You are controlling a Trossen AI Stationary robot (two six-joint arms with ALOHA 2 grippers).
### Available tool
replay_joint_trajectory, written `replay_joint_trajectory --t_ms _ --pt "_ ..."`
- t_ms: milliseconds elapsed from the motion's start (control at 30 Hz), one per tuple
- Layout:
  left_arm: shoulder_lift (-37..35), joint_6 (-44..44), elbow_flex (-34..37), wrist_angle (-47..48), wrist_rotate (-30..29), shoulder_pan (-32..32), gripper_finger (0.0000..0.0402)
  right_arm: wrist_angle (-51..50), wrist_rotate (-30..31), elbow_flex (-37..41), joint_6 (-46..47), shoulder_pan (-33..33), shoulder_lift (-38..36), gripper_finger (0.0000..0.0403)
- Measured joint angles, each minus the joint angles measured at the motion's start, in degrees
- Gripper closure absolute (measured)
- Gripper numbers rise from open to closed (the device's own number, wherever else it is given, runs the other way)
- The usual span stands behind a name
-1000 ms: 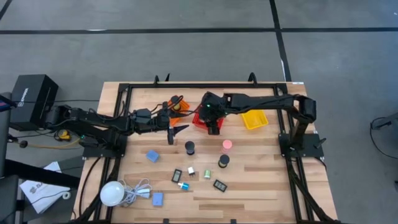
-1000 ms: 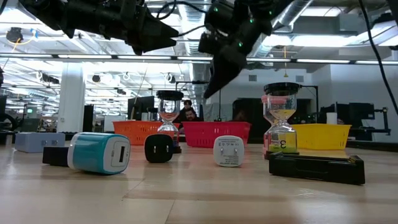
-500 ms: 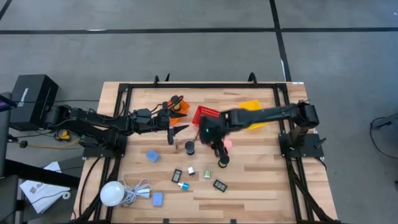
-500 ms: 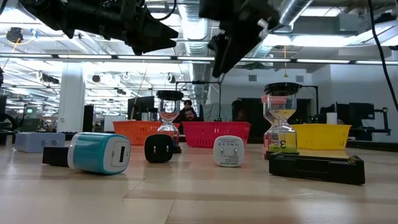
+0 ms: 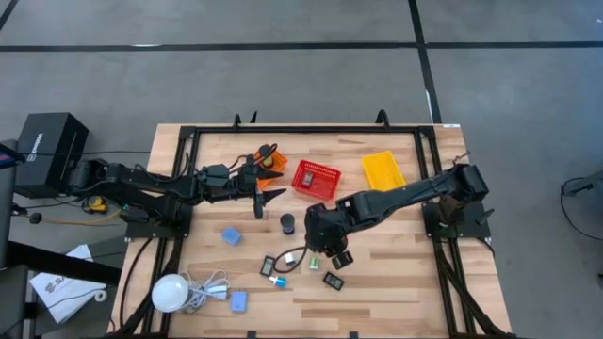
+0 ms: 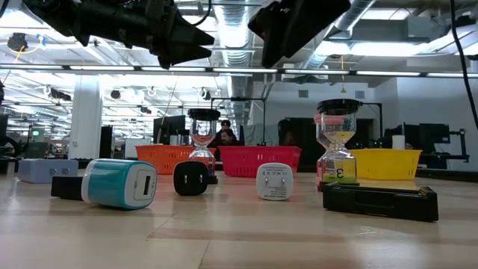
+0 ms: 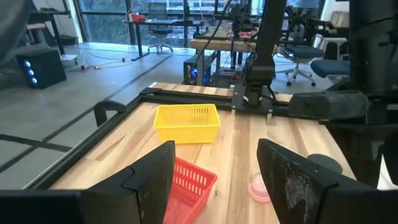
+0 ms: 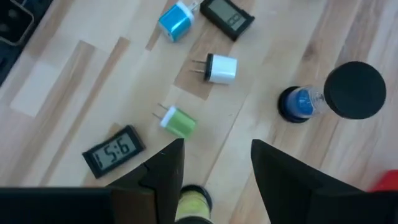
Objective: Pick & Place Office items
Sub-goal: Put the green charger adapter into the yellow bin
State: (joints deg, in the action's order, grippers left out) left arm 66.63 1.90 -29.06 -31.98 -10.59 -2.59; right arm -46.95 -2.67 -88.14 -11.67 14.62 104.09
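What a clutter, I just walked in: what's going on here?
The right gripper hovers open and empty over the loose office items mid-table. A green charger lies just under it, with a white charger and a clock nearby. The left gripper waits open, holding nothing, near the orange basket.

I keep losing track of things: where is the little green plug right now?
In the right wrist view the green plug lies flat on the wooden table, between a small black digital clock and a white plug, just beyond the right tool.
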Motion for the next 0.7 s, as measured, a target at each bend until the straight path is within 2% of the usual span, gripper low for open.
replay_joint_trajectory --t_ms 100,367,567,700 --pt "0.00 0.12 0.00 0.02 0.00 0.01 0.0179 1.02 0.08 0.00 0.10 0.71 0.00 0.0225" --pt "0.00 -0.57 0.00 0.00 -0.02 1.07 0.0179 4.91 -0.31 0.26 -7.58 2.44 0.17 0.0223" --pt "0.00 -1.92 0.00 -0.05 -0.02 1.07 0.0179 5.76 -0.31 0.31 -8.52 2.09 0.20 0.0181" --pt "0.00 -1.94 0.00 -0.29 -0.02 1.07 0.0179 6.90 -0.52 0.18 -15.35 2.28 2.15 0.0152"
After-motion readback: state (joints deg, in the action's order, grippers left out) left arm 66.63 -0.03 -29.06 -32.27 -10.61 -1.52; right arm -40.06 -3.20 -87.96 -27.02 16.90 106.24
